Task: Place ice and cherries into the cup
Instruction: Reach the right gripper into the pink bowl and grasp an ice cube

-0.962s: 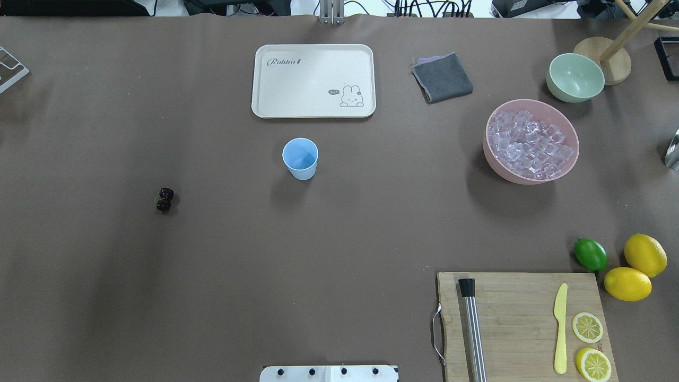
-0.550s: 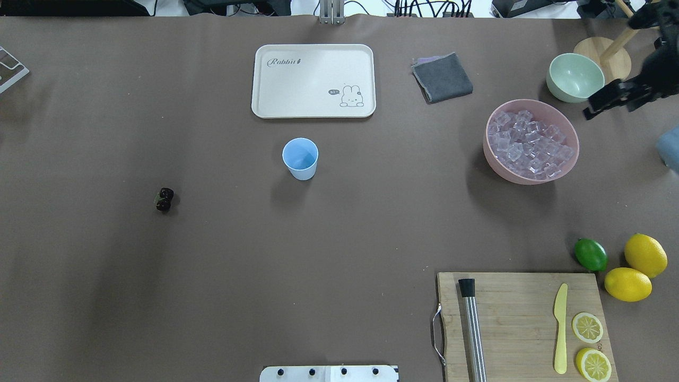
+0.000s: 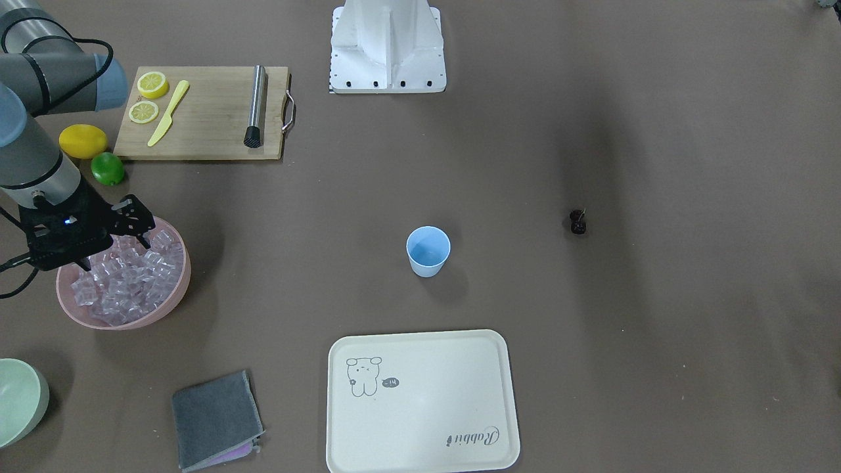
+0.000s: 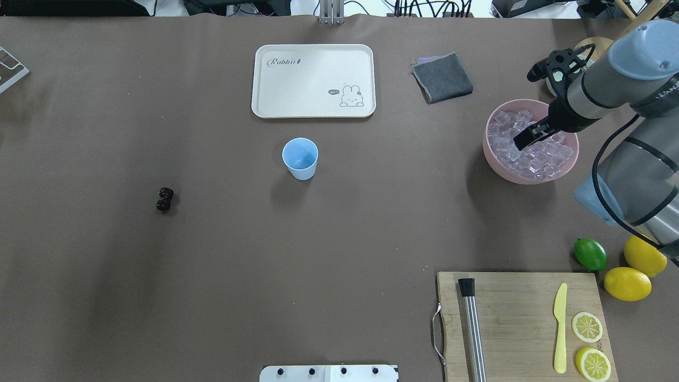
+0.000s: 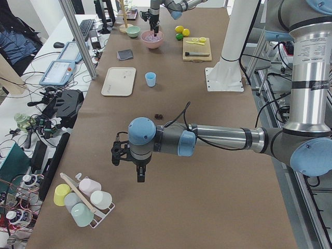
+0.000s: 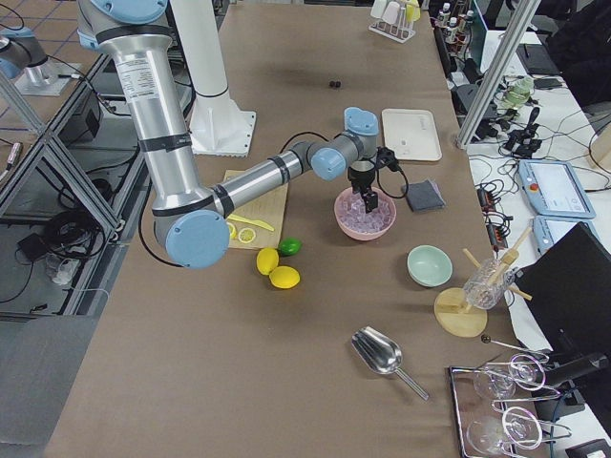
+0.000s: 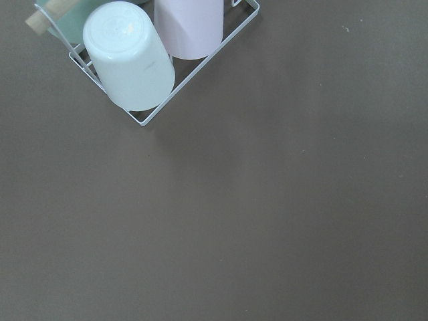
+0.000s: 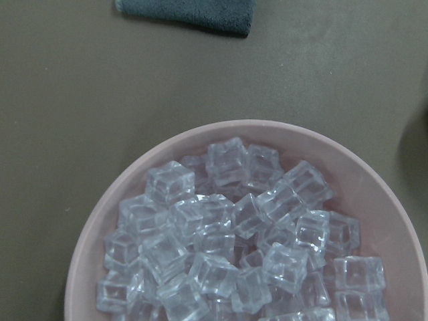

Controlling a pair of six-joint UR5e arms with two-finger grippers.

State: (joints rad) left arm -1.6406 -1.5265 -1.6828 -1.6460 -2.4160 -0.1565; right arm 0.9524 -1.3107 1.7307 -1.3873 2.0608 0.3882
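The light-blue cup stands upright mid-table, also in the front view. The dark cherries lie on the mat to its left, apart from it. Ice cubes fill the pink bowl; the right wrist view looks straight down on them. My right gripper hangs open just over the ice, holding nothing, and also shows in the front view. My left gripper shows only in the exterior left view, far from the cup, pointing down. I cannot tell if it is open or shut.
A cream tray and a grey cloth lie behind the cup. A pale green bowl sits beyond the pink bowl. A cutting board, lime and lemons are front right. A cup rack stands near the left gripper.
My right arm has swung in from the table's right edge and its gripper now hangs over the pink bowl of ice. Cup and cherries have not moved.
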